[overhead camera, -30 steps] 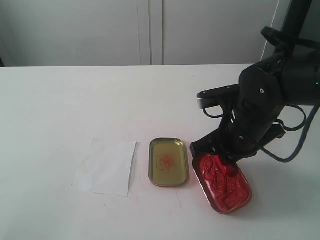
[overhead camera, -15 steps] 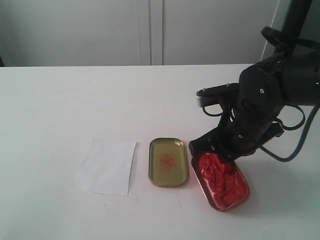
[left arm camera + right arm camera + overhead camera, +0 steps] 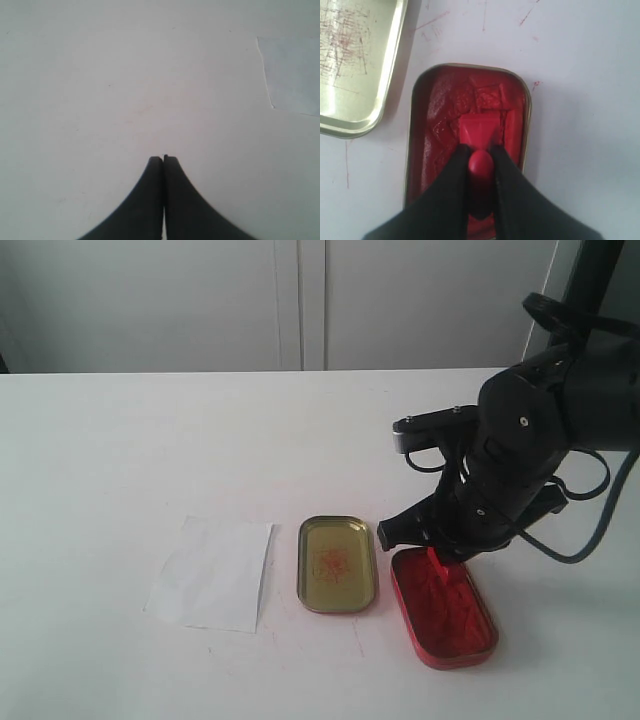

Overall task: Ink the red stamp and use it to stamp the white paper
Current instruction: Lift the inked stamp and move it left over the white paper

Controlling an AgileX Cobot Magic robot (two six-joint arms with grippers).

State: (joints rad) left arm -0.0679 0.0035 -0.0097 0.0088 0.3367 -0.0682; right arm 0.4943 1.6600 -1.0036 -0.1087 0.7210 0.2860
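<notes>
My right gripper (image 3: pixel 480 148) is shut on the knob of the red stamp (image 3: pixel 477 131), whose flat base hangs above the red ink pad inside the oblong red tin (image 3: pixel 418 100). In the exterior view that gripper (image 3: pixel 436 558) hangs over the far end of the red tin (image 3: pixel 470 645), and a bit of the stamp (image 3: pixel 438 564) shows under it. The white paper (image 3: pixel 213 572) lies flat to the left, past the gold tin. My left gripper (image 3: pixel 163 159) is shut and empty above bare table, with the paper's corner (image 3: pixel 295 75) off to one side.
The gold-coloured tin (image 3: pixel 337 563), smeared with faint red marks, lies open between the paper and the red tin; it also shows beside the red tin in the right wrist view (image 3: pixel 355 65). Red ink streaks mark the white table (image 3: pixel 580 60).
The red tin, tilted with its pad showing a second ago, now lies flat on the table. The right gripper has stayed over its far end with the stamp.
</notes>
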